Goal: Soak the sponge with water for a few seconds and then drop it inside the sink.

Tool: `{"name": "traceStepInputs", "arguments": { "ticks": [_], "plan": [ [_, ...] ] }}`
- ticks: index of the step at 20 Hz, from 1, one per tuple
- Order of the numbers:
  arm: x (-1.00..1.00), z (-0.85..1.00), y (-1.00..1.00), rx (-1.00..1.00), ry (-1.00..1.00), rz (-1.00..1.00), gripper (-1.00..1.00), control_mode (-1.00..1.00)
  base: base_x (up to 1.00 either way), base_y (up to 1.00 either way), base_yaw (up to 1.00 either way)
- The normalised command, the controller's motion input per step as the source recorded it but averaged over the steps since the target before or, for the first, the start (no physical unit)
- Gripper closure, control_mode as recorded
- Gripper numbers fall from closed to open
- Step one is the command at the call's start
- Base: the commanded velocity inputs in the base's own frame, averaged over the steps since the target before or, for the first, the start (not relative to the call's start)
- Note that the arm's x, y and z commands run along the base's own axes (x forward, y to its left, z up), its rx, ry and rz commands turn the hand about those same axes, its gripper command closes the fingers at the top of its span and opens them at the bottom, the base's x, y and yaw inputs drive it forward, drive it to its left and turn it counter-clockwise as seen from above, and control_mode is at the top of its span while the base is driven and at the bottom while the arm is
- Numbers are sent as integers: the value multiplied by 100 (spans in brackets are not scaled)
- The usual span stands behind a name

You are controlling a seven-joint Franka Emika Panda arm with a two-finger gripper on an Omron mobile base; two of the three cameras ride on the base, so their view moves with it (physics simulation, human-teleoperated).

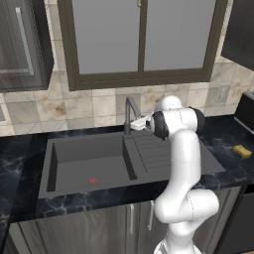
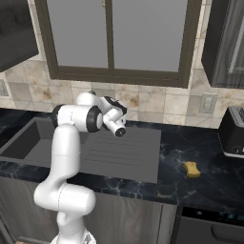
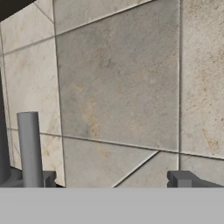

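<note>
The sponge [image 1: 242, 151] is a small yellow-tan block lying on the black countertop far right of the sink [image 1: 84, 154], also seen as the sponge [image 2: 192, 169] right of the sink's ribbed drainboard [image 2: 124, 147]. My gripper [image 1: 138, 124] hovers at the back of the sink beside the grey gooseneck faucet [image 1: 130, 113], pointing at the tiled wall. In the hand view the gripper [image 3: 113, 179] stands open and empty, with the faucet pipe [image 3: 29, 148] just by the left fingertip [image 3: 46, 178]. The water is out of view. The basin holds a red drain mark [image 1: 93, 181].
A dark toaster [image 2: 233, 133] stands at the back right of the countertop [image 2: 200, 143]. A wall outlet [image 2: 208, 102] and a large window [image 1: 141, 39] are behind the sink. Dark cabinets hang at the upper corners.
</note>
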Motion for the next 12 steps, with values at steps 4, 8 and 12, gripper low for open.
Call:
{"name": "traceStepInputs", "arguments": {
  "ticks": [4, 8, 12],
  "plan": [
    [23, -18, -3, 0, 0, -1, -100, -100, 0, 0, 0],
    [23, -14, -5, 0, 0, -2, -100, -100, 0, 0, 0],
    [21, -18, -8, 0, 0, -3, -100, -100, 0, 0, 0]
  ]
}}
